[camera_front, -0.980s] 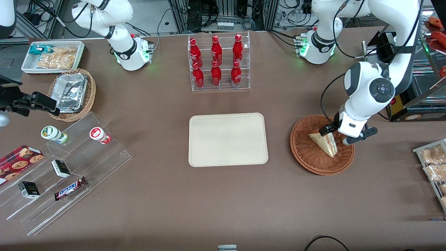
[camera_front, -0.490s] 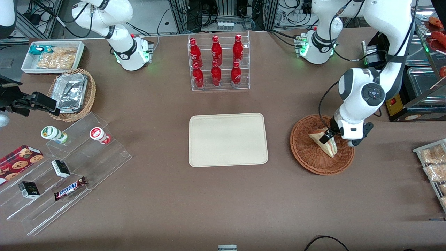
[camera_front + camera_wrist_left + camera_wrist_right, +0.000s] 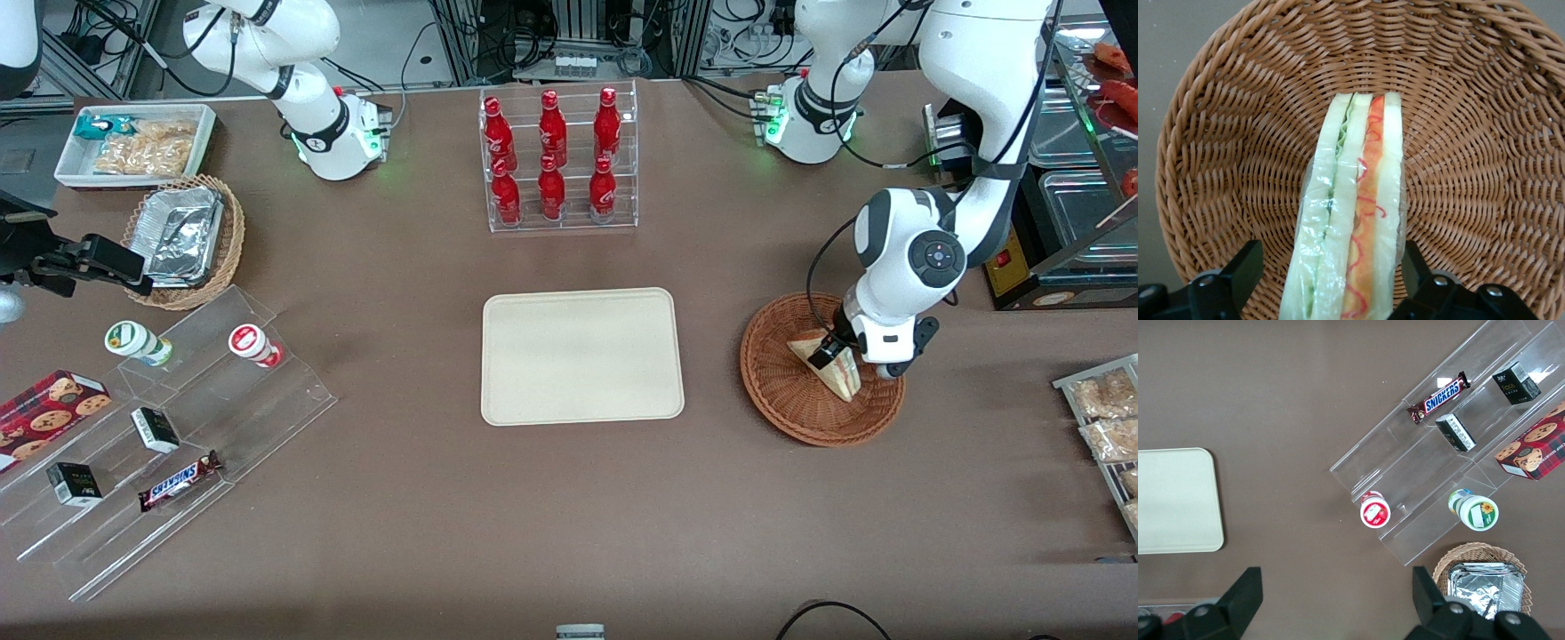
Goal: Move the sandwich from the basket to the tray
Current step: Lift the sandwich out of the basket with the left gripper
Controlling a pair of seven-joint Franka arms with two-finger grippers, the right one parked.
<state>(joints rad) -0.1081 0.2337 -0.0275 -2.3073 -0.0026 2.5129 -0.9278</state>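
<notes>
At the parked arm's end of the table (image 3: pixel 400 533), a white bin (image 3: pixel 135 145) with snack packets is sitting near the edge farthest from the front camera. A light wicker basket (image 3: pixel 228 263) holding foil containers (image 3: pixel 182 235) is standing nearer to the camera than the bin. Nearer again, a clear stepped stand (image 3: pixel 169 436) is carrying two small cups (image 3: pixel 256 345), small dark boxes, a cookie box (image 3: pixel 49 409) and a Snickers bar (image 3: pixel 180 480). In the middle of the table, a clear rack (image 3: pixel 560 160) is holding six red bottles (image 3: pixel 552 129), and the cream tray (image 3: pixel 582 356) is lying flat nearer to the camera than the rack, with nothing on it.

Toward the working arm's end, the reddish-brown basket (image 3: pixel 822 369) is resting on the table with open table between it and the tray. The sandwich (image 3: pixel 827 366) is lying inside the basket (image 3: pixel 1238 133), on the woven bottom. The sandwich (image 3: pixel 1351 213) is showing pale bread layers with a green stripe and a red-orange stripe along its cut edge, under a clear wrap. The pincer (image 3: pixel 836 356) is standing low in the basket, over the sandwich. In the left wrist view the pincer (image 3: pixel 1331 280) is spread, with one finger at each side of the sandwich; one finger looks right against the bread, the other a little apart. At the table edge by the working arm, packets of snacks (image 3: pixel 1102 413) are lying in a holder.
</notes>
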